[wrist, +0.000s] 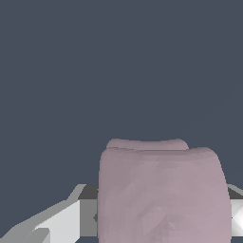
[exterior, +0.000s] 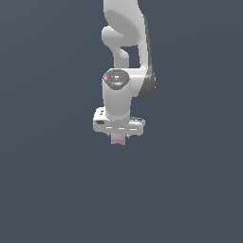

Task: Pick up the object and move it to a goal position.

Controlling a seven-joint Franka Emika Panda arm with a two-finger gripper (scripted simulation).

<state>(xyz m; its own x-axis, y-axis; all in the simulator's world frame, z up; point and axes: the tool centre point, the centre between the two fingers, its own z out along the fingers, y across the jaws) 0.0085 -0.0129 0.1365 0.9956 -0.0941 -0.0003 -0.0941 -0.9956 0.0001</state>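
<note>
Arm looks like smooth white plastic, slight sheen, with darker grey bands at the joints and a dark glossy cap on top of the wrist. Hand has the same white smooth shell; in the wrist view its fingers look flat white and grey, hard-edged. Object is matt dusty pink, lumpy, faintly mottled, no shine. Backdrop surface is plain matt slate blue, no texture.
</note>
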